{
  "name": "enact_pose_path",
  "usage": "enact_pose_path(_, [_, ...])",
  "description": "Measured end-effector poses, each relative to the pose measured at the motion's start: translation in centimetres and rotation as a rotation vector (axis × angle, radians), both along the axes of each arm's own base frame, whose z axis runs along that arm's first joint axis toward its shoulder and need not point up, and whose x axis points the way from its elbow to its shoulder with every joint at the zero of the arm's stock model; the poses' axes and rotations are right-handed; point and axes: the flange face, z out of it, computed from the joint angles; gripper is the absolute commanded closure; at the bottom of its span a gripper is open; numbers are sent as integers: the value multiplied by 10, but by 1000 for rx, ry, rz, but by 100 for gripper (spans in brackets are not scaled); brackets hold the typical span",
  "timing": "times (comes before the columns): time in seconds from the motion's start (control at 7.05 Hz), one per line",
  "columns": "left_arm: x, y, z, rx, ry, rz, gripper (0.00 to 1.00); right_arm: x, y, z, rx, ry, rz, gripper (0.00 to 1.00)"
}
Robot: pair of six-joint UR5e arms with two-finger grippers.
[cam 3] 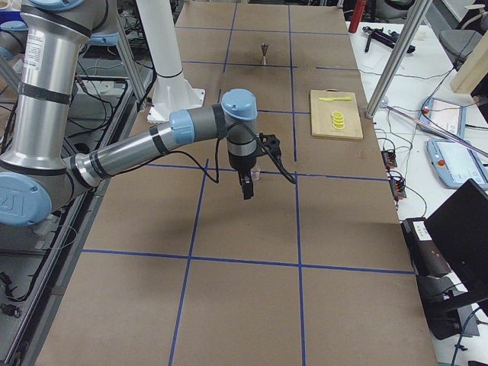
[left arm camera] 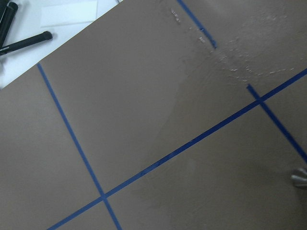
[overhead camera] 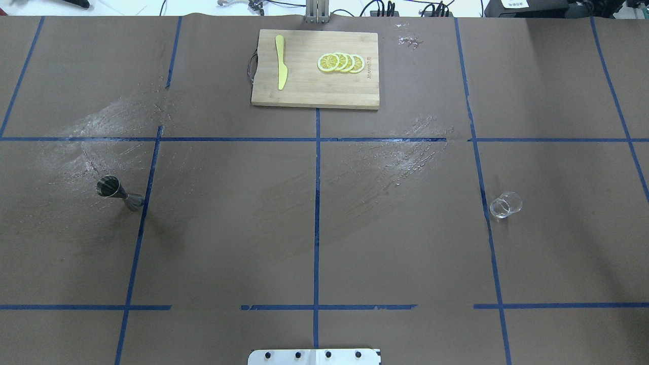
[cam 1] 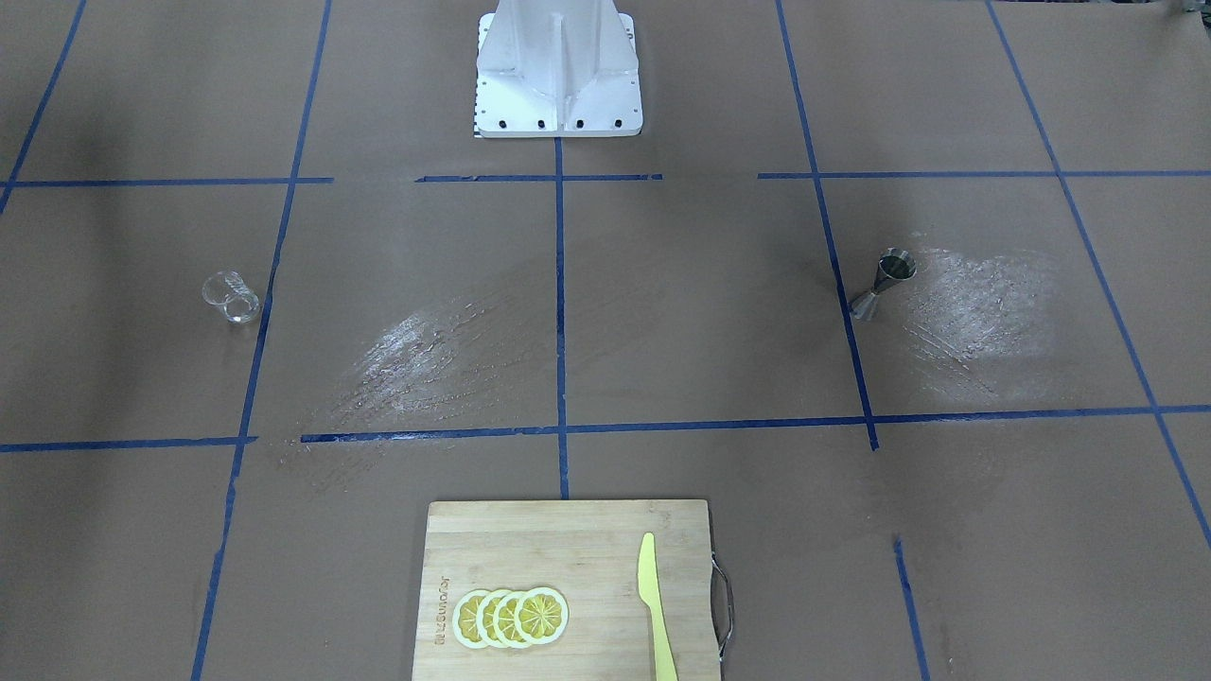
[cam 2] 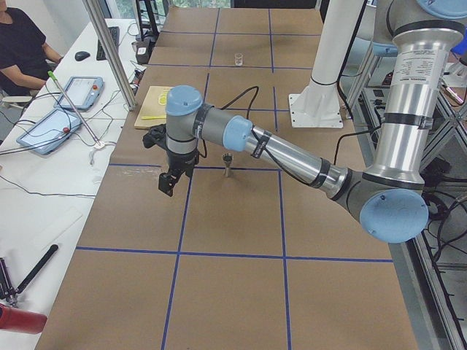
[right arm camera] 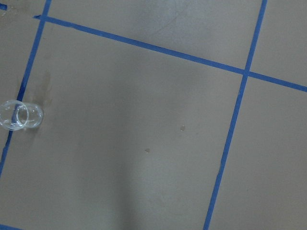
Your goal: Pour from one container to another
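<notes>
A rectangular wooden cutting board with a metal handle lies at the table's far edge from the robot. The overhead and front-facing views show what it carries: one flat yellow plastic knife and four overlapping round yellow lemon slices.

The one small clear glass tumbler stands upright, well apart from the board, nearer the robot and off to the robot's right. The one grey steel hourglass-shaped jigger stands upright and well apart from the board too, nearer the robot and off to its left.

Only the two side views show the two arms. The left gripper hangs above the table, on the robot's side of the board and near the jigger. The right gripper hangs above the table on the board's other flank, near the tumbler, which it partly hides in that view. From these side views I cannot tell whether either gripper's fingers are apart or together.

The right wrist view catches the tumbler at its left edge, beside a blue tape line. The left wrist view catches only a sliver of the jigger at its right edge.
</notes>
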Motion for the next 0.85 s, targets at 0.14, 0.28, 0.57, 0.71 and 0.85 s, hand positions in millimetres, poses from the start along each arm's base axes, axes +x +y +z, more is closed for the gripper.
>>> enact_pose_path(0.14, [-16,0,32,-51,23,-8,0,20,-8,23,-1,-31,-6,0])
enact_pose_path(0.28, [-24,2,61,-100,44,-14,0,30,-11,36,-6,-42,-2,0])
enact_pose_path(0.57, [-27,10,102,-178,63,-41,0,36,-17,43,-11,-42,10,0])
enact_pose_path(0.71, [-27,11,109,-198,67,-55,0,38,-23,49,-12,-39,18,0])
enact_pose_path(0.85, [-27,12,115,-206,69,-62,0,40,-27,56,-11,-38,26,0])
